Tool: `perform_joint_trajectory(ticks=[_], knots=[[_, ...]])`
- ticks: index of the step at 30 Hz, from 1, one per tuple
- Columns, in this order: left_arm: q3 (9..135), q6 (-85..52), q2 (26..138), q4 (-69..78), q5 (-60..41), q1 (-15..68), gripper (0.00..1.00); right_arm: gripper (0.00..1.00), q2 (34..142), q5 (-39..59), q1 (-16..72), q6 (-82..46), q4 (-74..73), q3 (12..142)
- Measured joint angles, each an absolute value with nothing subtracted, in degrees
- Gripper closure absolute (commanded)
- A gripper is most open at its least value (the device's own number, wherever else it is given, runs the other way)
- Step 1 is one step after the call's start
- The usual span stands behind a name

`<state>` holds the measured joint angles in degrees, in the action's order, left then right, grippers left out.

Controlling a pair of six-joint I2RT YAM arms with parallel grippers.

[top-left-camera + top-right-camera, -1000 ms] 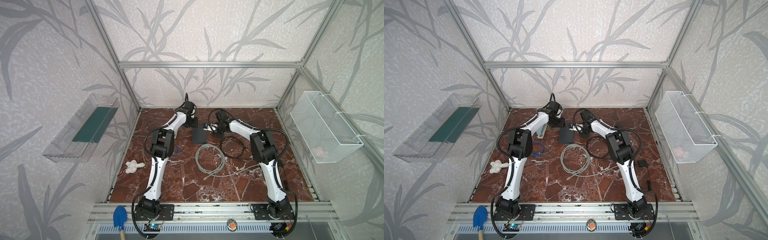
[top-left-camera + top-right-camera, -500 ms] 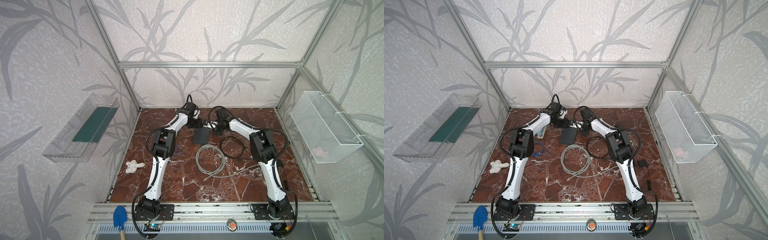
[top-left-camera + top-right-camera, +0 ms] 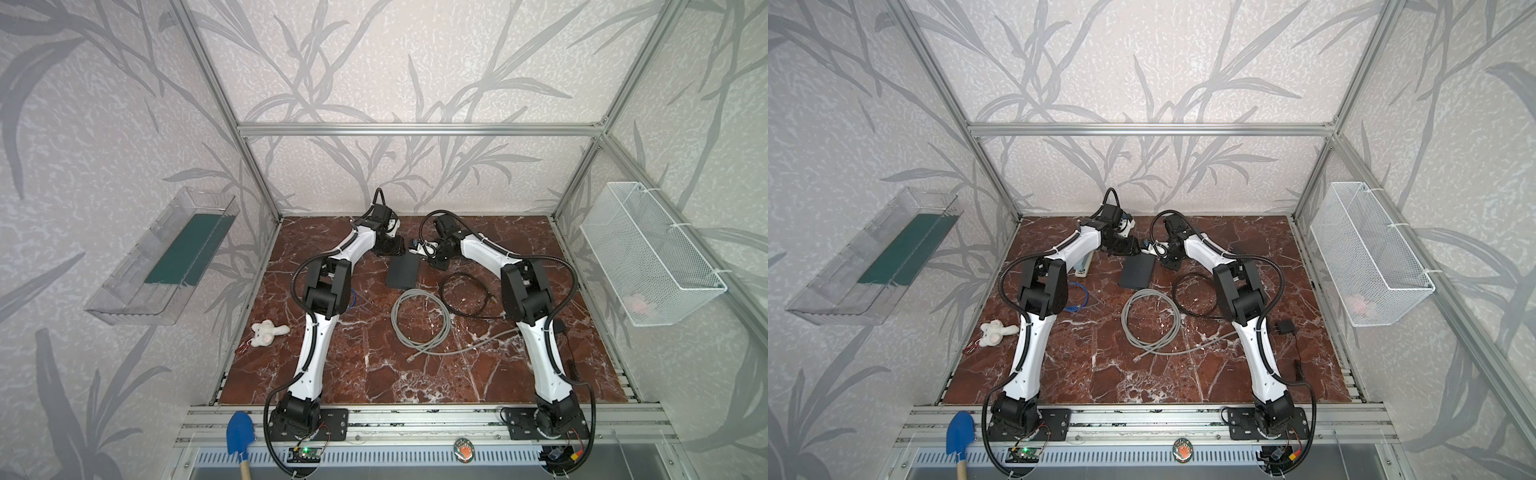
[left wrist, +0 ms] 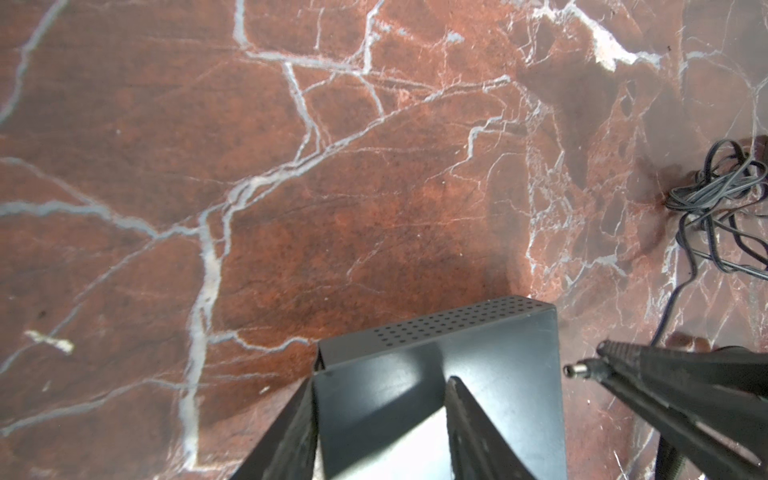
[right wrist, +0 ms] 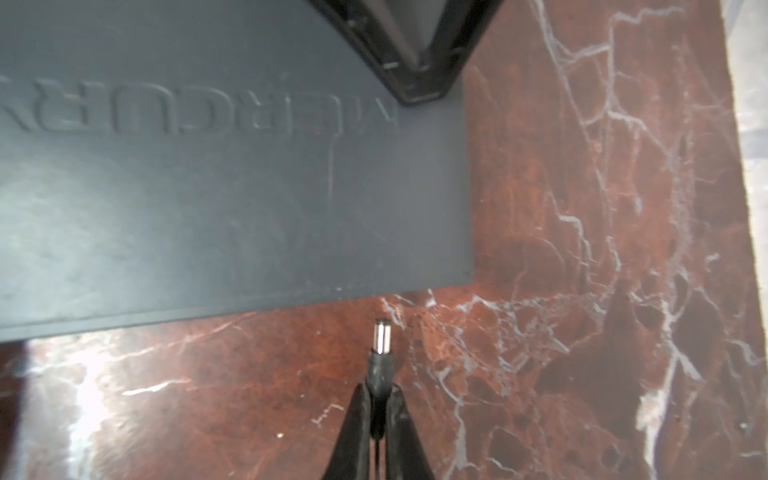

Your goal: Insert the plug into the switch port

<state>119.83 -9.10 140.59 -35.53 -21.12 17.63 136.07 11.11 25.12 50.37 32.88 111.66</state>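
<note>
left gripper (image 4: 382,380): jaws spread, astride a switch (image 3: 403,272) corner, at its 11 o'clock | right gripper (image 5: 377,388): jaws pinching the plug (image 5: 382,338) | plug: tip just beside the switch edge, at its 2 o'clock, not inserted

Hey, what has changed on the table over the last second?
The left gripper swung in toward the middle and now sits at the far end of the flat dark grey switch box, with its jaws apart over one corner. The right gripper stays shut on the black barrel plug beside that end and has barely shifted. The switch box has turned a little clockwise, and the coiled grey cable lies as before.
</note>
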Motion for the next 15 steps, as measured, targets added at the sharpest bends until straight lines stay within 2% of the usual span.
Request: perform_joint_trajectory(ticks=[15], knots=[[118.19, -8.93, 140.07, -34.09, -22.17, 17.47, 0.50, 0.93, 138.85, 12.49, 25.30, 46.89, 34.02, 114.52]])
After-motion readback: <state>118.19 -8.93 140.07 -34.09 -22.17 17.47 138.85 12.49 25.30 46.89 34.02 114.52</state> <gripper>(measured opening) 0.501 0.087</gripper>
